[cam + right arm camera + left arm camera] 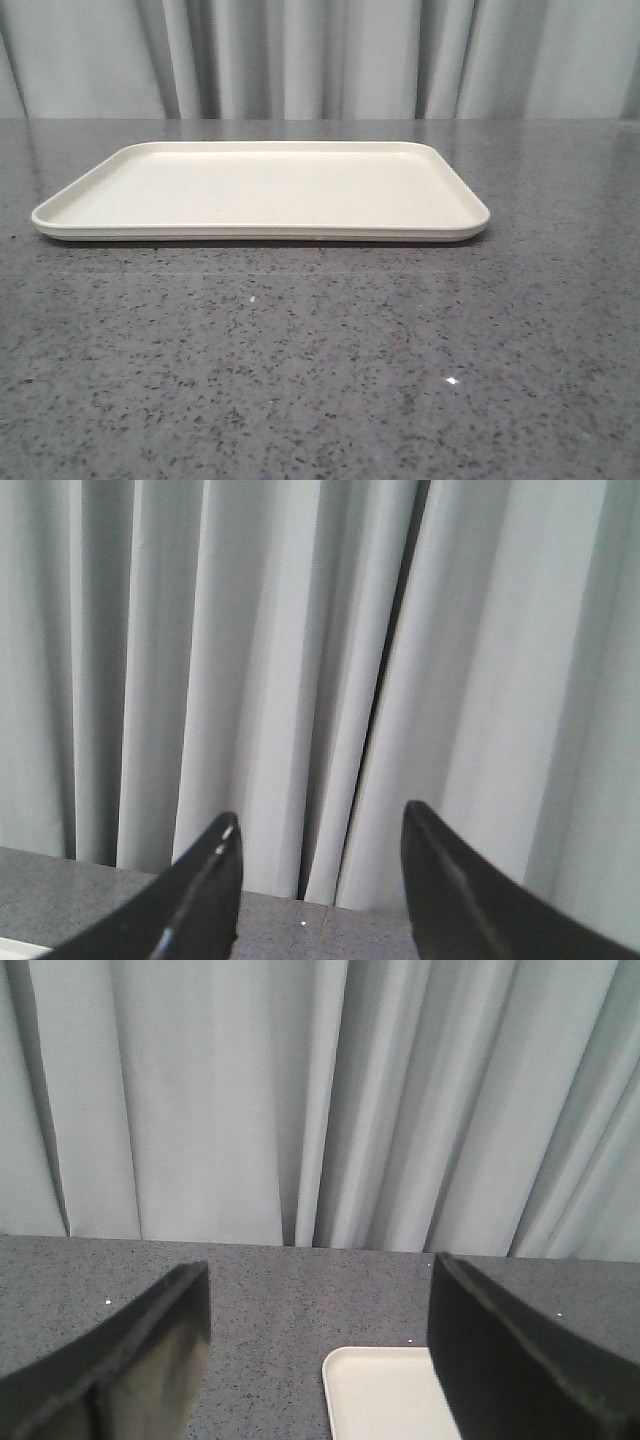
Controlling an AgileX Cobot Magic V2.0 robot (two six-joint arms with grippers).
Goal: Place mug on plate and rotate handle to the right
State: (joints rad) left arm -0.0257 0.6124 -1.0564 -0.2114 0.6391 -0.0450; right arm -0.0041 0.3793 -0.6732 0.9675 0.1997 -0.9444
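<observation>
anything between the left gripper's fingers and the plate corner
Nothing: in the left wrist view only bare grey table shows between the open left gripper and the plate corner.

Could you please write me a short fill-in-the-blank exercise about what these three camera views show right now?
1. In the front view, the plate has ____ on it.
2. Both the left gripper and the right gripper have their jaws ____.
3. Behind the table hangs a grey ____.
4. The mug shows in ____ of the three views.

Missing words: nothing; open; curtain; none
</observation>
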